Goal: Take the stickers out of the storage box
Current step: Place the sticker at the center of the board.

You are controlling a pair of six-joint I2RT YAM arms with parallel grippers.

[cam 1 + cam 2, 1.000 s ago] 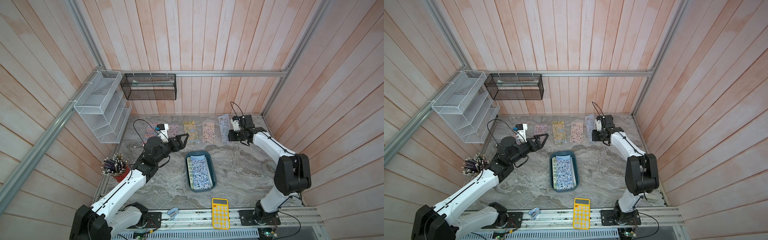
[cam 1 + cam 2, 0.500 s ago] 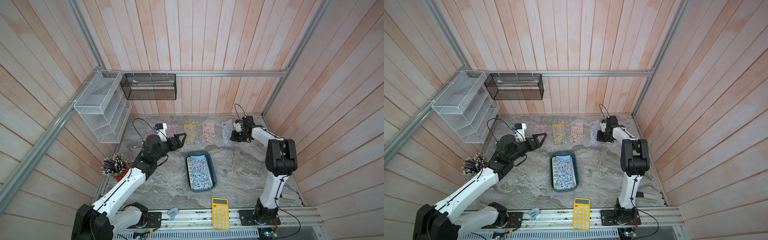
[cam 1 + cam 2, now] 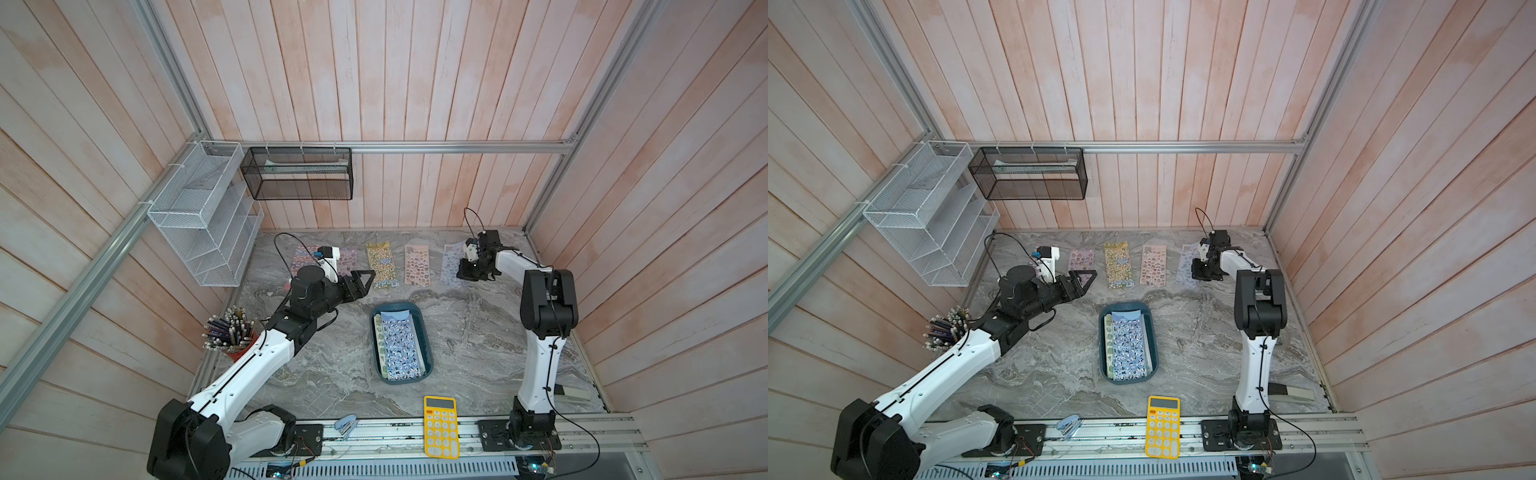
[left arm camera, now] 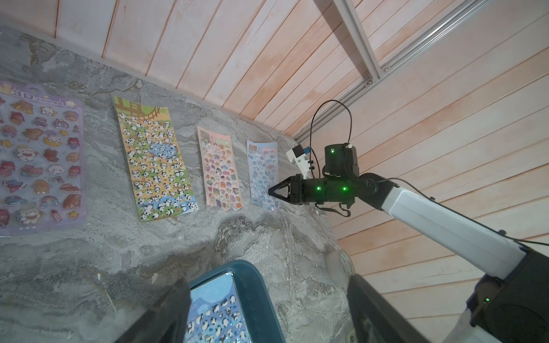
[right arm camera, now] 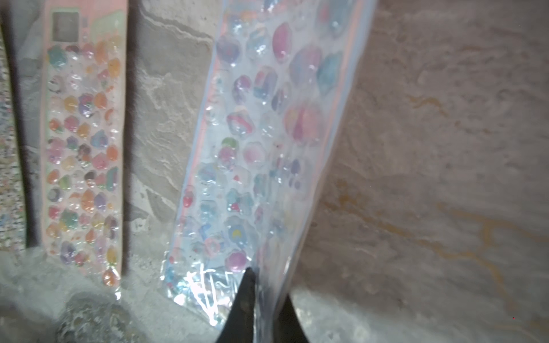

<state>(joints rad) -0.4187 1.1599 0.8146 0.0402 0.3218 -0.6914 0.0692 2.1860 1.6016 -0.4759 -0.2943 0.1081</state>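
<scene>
As the right jaws loosen around the lilac sheet (image 5: 267,133) — grip unclear — the row (image 3: 417,264) gains one; ahead of the parted left jaws, the storage box (image 3: 429,353) holds more stickers (image 3: 399,349).

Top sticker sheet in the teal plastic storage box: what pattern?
Top sticker sheet: tiny black and white animals on blue; left wrist view.

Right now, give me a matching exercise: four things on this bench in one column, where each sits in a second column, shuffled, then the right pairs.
1. yellow calculator
2. red pen cup
3. black mesh basket
4. storage box

A. hanging high at the back
B. centre of the marble table, stickers inside
C. front edge, partly over the metal rail
D. side edge, next to the left arm

Pairs: 1-C, 2-D, 3-A, 4-B
</scene>
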